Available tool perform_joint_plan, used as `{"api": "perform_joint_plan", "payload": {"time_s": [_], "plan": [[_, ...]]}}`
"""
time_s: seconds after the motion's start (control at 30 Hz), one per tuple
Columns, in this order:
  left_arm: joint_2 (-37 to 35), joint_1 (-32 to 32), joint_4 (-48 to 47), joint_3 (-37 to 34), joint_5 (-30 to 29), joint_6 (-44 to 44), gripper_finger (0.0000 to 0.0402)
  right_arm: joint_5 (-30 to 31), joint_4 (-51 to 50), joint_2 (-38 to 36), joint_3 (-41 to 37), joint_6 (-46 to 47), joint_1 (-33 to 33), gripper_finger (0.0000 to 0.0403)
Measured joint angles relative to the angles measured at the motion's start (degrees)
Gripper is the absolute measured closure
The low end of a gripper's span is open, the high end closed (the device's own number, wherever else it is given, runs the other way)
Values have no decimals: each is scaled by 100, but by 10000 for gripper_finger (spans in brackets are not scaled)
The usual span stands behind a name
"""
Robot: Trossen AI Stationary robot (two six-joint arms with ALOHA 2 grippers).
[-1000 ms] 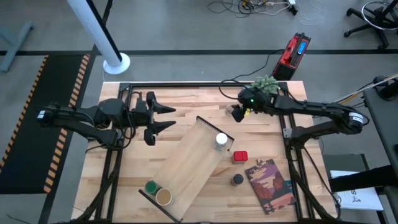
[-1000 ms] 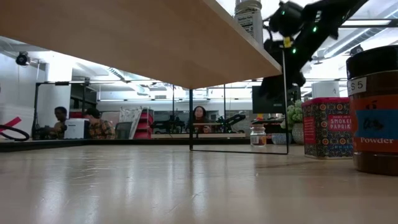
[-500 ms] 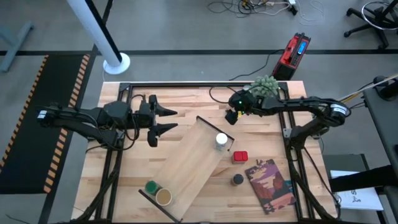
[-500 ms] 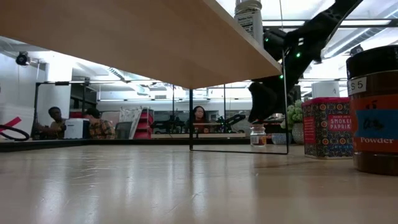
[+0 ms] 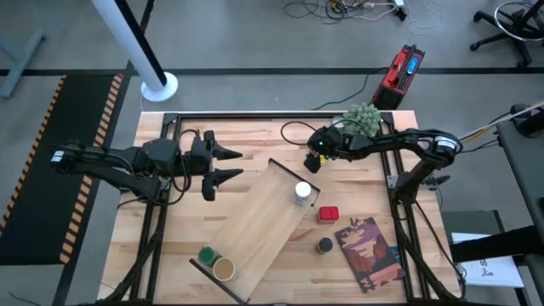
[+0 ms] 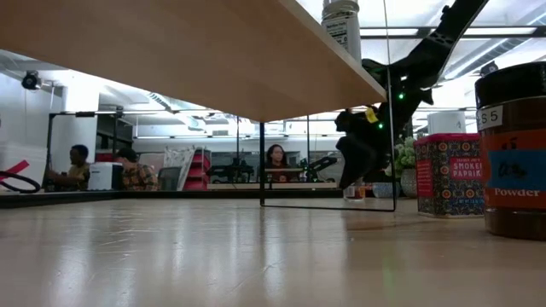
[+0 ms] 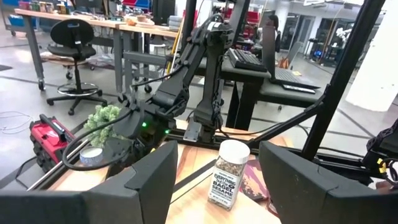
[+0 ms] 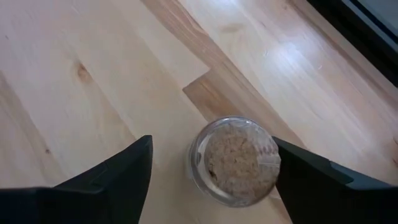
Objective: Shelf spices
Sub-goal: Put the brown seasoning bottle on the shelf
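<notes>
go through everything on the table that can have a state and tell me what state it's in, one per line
Right gripper: open, straddling the clear jar.
Left gripper: partly open, empty, off the shelf's far end.
Clear jar: upright on the table, lidless, not gripped.
White-topped jar: upright on the shelf.
Shelf: standing, diagonal.
Green jar: upright on the shelf.

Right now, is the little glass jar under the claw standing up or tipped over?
Standing up. The right wrist view looks straight down into the glass jar, showing its round top and tan spice, between the open right claw.
</notes>
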Motion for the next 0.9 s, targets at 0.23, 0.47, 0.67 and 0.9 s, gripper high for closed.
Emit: {"api": "perform_joint_plan", "payload": {"time_s": [0.23, 0.47, 0.67, 0.9], "plan": [[0, 0, -23, 0, 2, -37, 187, -2, 5, -66, -15, 46, 0, 175], [0, 0, -61, 0, 2, -58, 187, -4, -115, -85, -13, 55, 2, 248], [0, 0, -61, 0, 2, -83, 187, -4, -143, -103, -13, 45, 4, 249], [0, 0, -137, 0, 2, -122, 187, -9, -385, -567, 9, -3, -7, 247]]}}
